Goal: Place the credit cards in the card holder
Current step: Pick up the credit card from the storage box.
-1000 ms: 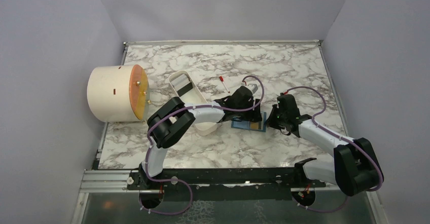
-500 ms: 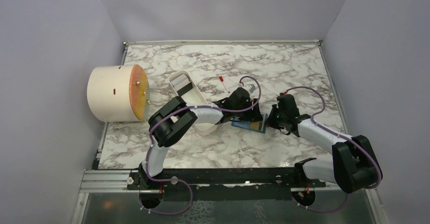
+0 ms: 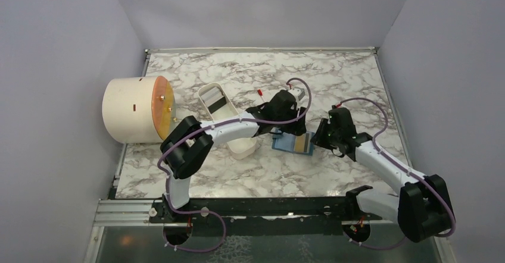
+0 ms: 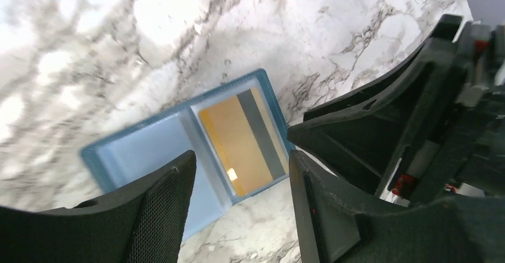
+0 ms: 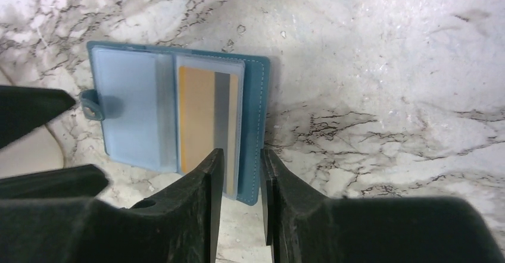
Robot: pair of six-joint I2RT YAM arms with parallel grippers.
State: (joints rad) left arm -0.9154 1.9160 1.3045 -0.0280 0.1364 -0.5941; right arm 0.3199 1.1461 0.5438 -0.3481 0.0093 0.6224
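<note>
The teal-blue card holder [image 5: 131, 105] lies open and flat on the marble, also seen in the top view [image 3: 292, 143]. Behind the clear window of its right panel sits a yellow-orange credit card [image 5: 196, 117] with a grey stripe; I cannot tell whether a second card lies with it. My right gripper [image 5: 242, 171] hovers at the holder's near right edge, jaws a narrow gap apart with nothing pinched. Above the holder's far side, my left gripper [image 4: 241, 215] hangs wide open and empty. The same card [image 4: 238, 141] shows between its fingers.
A cream cylinder with a round orange face [image 3: 134, 109] lies at the left. A long white oval tray [image 3: 221, 115] sits under my left forearm. A small red-tipped stick [image 3: 260, 93] lies behind the left wrist. Grey walls close three sides.
My left gripper has drawn back and up from the holder, uncovering it. The right gripper's jaws have parted a little, and the card stays in the pocket.
</note>
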